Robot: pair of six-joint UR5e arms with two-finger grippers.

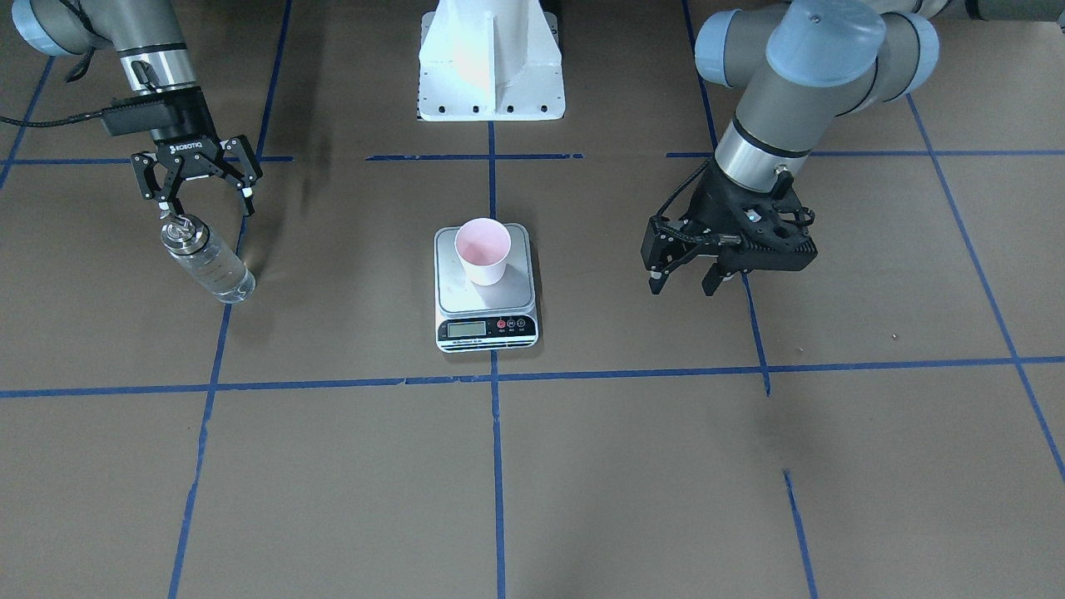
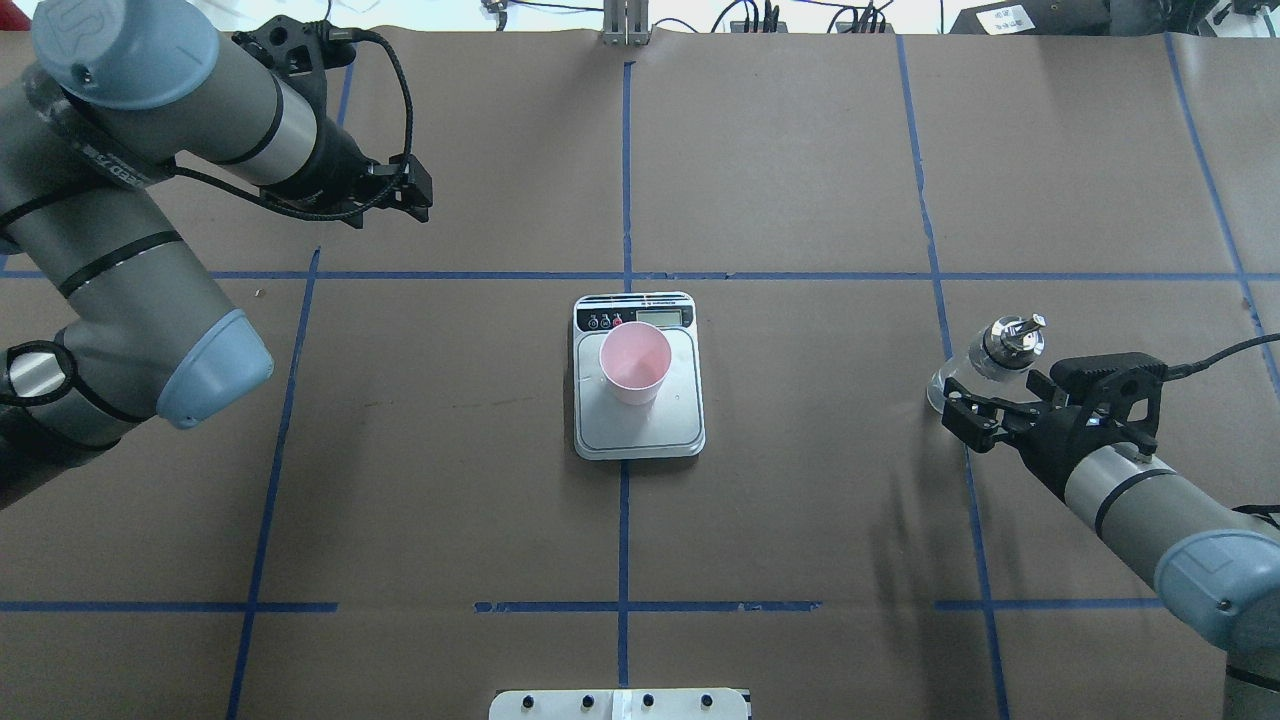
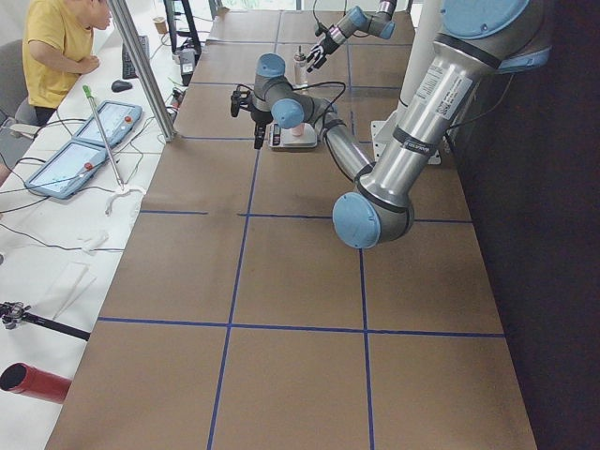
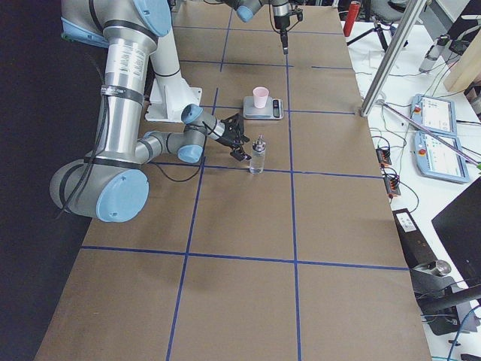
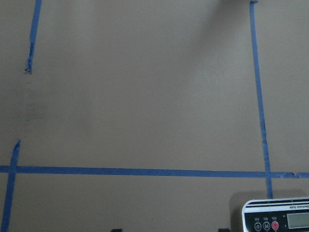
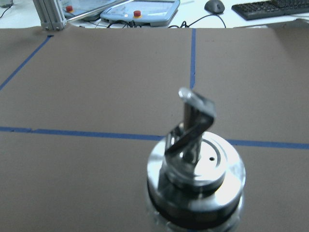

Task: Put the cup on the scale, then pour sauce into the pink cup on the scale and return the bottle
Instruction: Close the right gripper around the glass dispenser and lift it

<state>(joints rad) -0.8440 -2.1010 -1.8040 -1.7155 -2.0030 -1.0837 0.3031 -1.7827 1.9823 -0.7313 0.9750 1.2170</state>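
From the front, the pink cup (image 1: 482, 249) sits upright on the scale (image 1: 509, 293), in the middle of the table (image 1: 582, 466). So the first step looks done. The right gripper (image 1: 205, 208) is just by the top of the glass bottle (image 1: 208, 266), with its fingers spread wide and holding nothing. The bottle stands on the table, well apart from the scale. The left gripper (image 1: 682, 287) is on the other side, spread wide too and empty

From above, the right gripper is just beside the bottle, not closed on it

From the left end, things are too small to tell more. From the right end, the bottle stands upright by the near arm's gripper

The left wrist camera sees brown table, blue tape (image 5: 135, 171) and a corner of the scale. The right wrist camera looks at the silver pourer cap (image 6: 195, 164), very close

I think the step now is getting the bottle. I cannot tell if any sauce is in the cup. Next, the right gripper needs to put its fingers around the glass under the cap and squeeze softly, so the bottle does not tip
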